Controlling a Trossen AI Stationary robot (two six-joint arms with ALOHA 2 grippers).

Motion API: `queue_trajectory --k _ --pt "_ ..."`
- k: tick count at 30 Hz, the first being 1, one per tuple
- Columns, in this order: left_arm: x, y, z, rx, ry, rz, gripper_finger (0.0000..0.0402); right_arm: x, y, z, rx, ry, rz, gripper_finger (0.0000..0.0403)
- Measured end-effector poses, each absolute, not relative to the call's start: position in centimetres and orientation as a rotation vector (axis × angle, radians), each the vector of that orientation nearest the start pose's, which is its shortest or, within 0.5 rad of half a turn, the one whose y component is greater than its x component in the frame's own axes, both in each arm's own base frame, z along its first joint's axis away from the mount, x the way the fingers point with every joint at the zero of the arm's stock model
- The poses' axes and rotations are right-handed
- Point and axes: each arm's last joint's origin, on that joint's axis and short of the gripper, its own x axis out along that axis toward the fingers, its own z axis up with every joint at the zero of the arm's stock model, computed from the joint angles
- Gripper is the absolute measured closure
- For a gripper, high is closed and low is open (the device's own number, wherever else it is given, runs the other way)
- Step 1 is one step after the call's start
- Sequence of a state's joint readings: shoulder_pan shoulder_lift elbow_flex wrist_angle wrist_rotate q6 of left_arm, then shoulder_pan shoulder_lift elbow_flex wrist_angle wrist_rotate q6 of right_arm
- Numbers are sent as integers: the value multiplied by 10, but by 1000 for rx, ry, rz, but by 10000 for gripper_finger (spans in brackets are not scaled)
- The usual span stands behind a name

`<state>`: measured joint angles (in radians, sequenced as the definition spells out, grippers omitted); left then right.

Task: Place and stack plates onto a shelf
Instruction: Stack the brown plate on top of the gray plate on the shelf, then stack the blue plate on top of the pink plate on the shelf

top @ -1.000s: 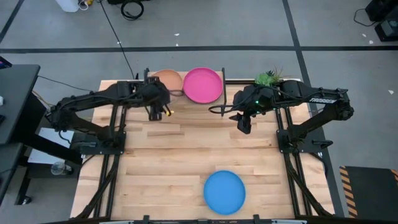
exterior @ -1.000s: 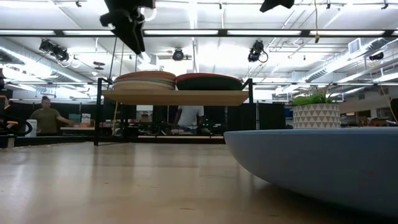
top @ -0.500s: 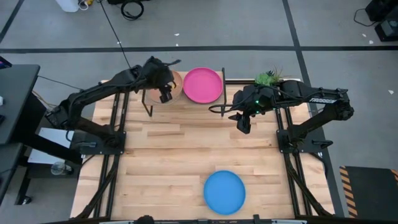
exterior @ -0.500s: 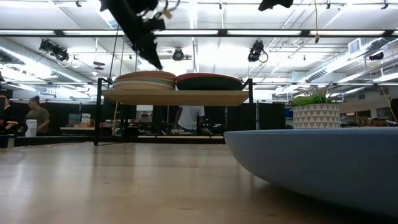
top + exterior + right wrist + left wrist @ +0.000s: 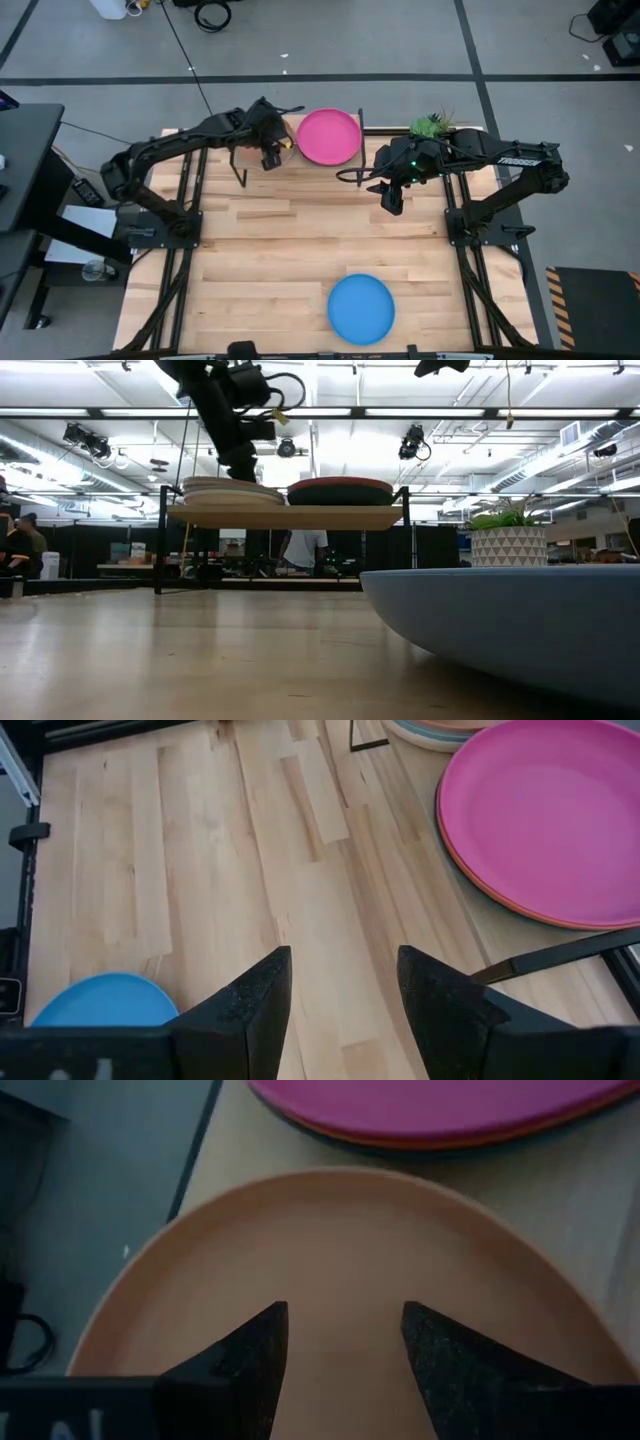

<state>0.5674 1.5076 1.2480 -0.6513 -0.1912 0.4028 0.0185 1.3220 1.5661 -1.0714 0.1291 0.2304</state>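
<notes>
Two stacks of plates rest on the shelf (image 5: pixel 285 516) at the table's far edge. The left stack (image 5: pixel 232 491) has a tan-brown plate (image 5: pixel 340 1230) on top; the right stack (image 5: pixel 340 490) has a magenta plate (image 5: pixel 328 137) on top. A blue plate (image 5: pixel 361 308) lies flat on the table near the front edge. My left gripper (image 5: pixel 270 155) is open, pointing down just over the tan-brown plate. My right gripper (image 5: pixel 392 200) is open and empty, in the air to the right of the shelf. My left gripper stands open over the middle of the tan-brown plate's upper face (image 5: pixel 345 1295), pointing down from above. In the low view its lower end (image 5: pixel 240 472) reaches the top of the left stack. I cannot tell whether the fingertips touch the plate.
A potted plant (image 5: pixel 430 125) stands at the table's far right, beside the shelf. The shelf's black legs (image 5: pixel 157 555) stand on the slatted tabletop (image 5: pixel 290 250). People show in the room beyond the table in the low view (image 5: pixel 305 550).
My left gripper has gone from the near side of the shelf toward the table's far edge and a little to the right. It has come over the left stack and gone down toward the stack's top.
</notes>
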Motion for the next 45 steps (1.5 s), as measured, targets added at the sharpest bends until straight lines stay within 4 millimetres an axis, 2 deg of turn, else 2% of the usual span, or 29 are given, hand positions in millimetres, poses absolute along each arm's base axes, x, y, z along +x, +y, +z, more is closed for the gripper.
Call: queue_trajectory --k 4,7,11,14,16,19,24,29,37,45 --pt "252 167 306 199 1000 525 196 244 1 406 151 809 -196 213" --pt "246 156 325 211 915 489 196 244 1 406 149 809 -196 213" --pt "245 128 339 202 801 241 196 244 1 406 140 808 -199 213" --pt "255 99 337 200 767 27 196 244 1 406 145 803 -203 213" --pt "264 74 327 240 770 -71 196 248 1 403 150 780 -202 213" --pt "280 30 300 359 780 -195 196 251 1 395 150 788 -202 213" --pt "294 -42 258 537 738 -326 196 254 1 378 168 838 -218 213" --pt "313 -95 235 601 732 -381 196 254 1 374 194 844 -231 213" --pt "355 -142 198 715 772 -506 196 255 1 375 205 829 -233 213" --pt "376 -176 171 885 726 -706 196 255 1 376 203 828 -233 213"
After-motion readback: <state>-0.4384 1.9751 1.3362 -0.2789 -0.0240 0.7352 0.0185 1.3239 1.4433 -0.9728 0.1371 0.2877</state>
